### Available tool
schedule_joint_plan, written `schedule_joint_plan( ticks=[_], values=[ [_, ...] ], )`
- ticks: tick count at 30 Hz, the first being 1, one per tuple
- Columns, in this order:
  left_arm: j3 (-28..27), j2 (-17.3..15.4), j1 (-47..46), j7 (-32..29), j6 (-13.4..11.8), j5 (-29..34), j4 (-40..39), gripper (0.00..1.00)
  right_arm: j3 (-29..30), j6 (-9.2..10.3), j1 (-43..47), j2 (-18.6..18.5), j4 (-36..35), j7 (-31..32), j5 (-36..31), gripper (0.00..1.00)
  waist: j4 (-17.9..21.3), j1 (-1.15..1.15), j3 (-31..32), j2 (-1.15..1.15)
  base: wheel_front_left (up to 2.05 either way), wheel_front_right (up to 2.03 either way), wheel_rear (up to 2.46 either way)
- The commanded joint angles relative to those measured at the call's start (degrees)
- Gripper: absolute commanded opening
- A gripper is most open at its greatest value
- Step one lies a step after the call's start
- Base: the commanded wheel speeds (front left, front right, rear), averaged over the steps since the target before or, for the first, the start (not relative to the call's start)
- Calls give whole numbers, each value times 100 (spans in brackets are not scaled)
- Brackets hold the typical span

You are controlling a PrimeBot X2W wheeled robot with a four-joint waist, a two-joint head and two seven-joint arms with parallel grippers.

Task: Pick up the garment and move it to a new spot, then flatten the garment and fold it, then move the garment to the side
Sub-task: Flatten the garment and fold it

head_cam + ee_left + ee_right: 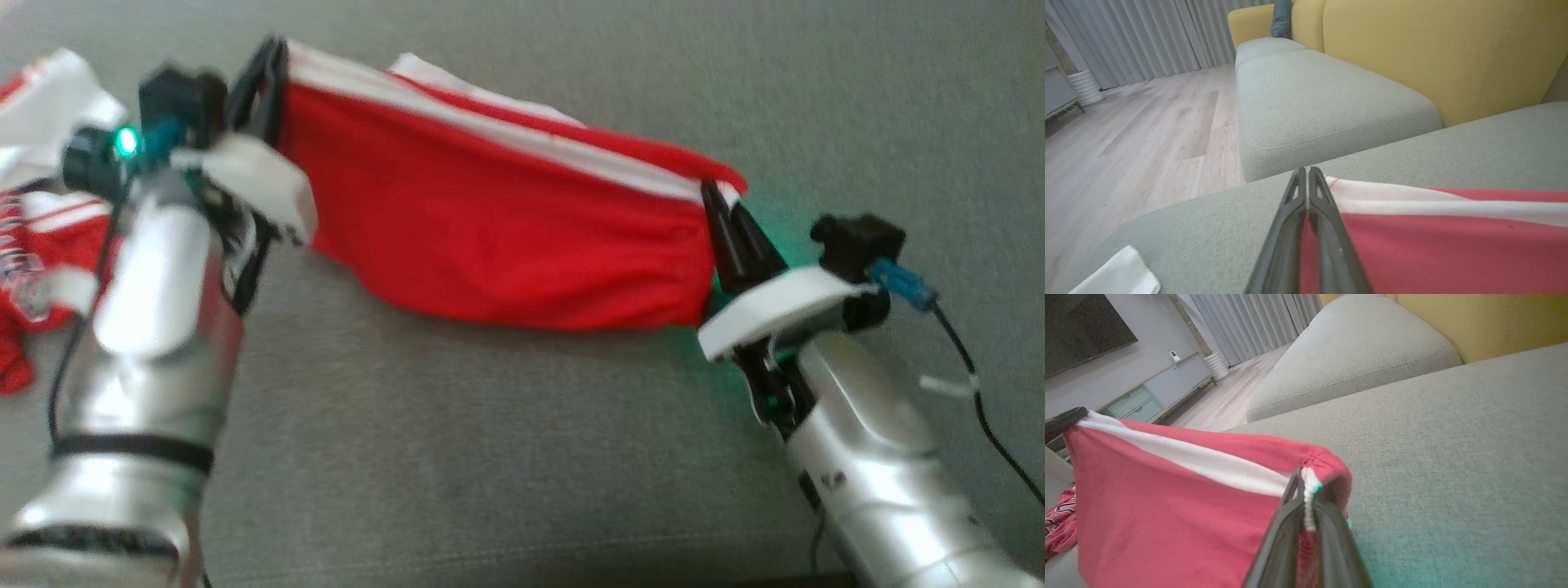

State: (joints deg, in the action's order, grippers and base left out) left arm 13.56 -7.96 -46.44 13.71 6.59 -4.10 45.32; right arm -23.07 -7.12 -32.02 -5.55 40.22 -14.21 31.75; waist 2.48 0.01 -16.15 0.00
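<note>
Head view: the red garment with a white band along its top edge is held stretched above the grey sofa seat. The left gripper is clamped on one top corner, the right gripper on the other. The lower edge hangs slack close to the seat; contact cannot be told. A pile of clothes, red and white, lies at the far left.

Left wrist view: the left gripper's fingers are pressed together with red cloth pinched between them, and the white band runs off to the right. A yellow backrest and wooden floor are seen beyond.

Right wrist view: the fingers are closed on the gathered white edge of the garment, which spans leftward over the seat.

Step judged: pick-up done, the move to a new spot is in hand; flattening and folding not yet done. The next move calls for both grips to be opened and the garment to be laid down onto bare seat, well apart from the pile.
</note>
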Motion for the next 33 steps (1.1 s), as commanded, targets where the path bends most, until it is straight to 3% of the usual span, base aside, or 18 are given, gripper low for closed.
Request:
schedule_joint_plan(
  ticks=[1,9,16,17,18,19,20,25,33],
  values=[
    [-90,-284,-350,24,3,56,-12,0,-11,-36,-192,90,-84,-75,-39,0,374,-1,-441,0,0,0,0],
    [226,-450,-1436,70,45,209,1079,0,167,-36,-630,252,-75,-77,-165,0,716,-1,-977,0,0,0,0],
    [282,-427,-1611,105,-174,226,1853,0,-411,-36,-603,265,-283,-78,117,0,773,-1,-1047,0,0,0,0],
    [289,-413,-1605,108,-199,220,1939,13,-464,-36,-598,266,-340,-78,142,0,764,-1,-1034,0,0,0,0],
    [283,-390,-1594,111,-220,198,2013,35,-500,-36,-590,266,-395,-78,141,31,751,-1,-1013,0,0,0,0],
    [279,-361,-1585,115,-231,176,2063,75,-515,-36,-574,266,-460,-78,153,87,730,-1,-990,0,0,0,0],
    [279,-340,-1576,118,-245,159,2092,100,-500,-36,-556,266,-526,-78,157,100,707,-1,-966,0,0,0,0],
    [262,-205,-1335,127,-371,72,1923,100,-387,-36,-370,267,-659,-78,-29,100,547,-1,-744,0,0,0,0],
    [-11,15,-241,128,-788,-221,1073,100,-37,-36,192,267,-492,-78,-274,100,282,-1,-197,0,0,0,0]
  ],
)
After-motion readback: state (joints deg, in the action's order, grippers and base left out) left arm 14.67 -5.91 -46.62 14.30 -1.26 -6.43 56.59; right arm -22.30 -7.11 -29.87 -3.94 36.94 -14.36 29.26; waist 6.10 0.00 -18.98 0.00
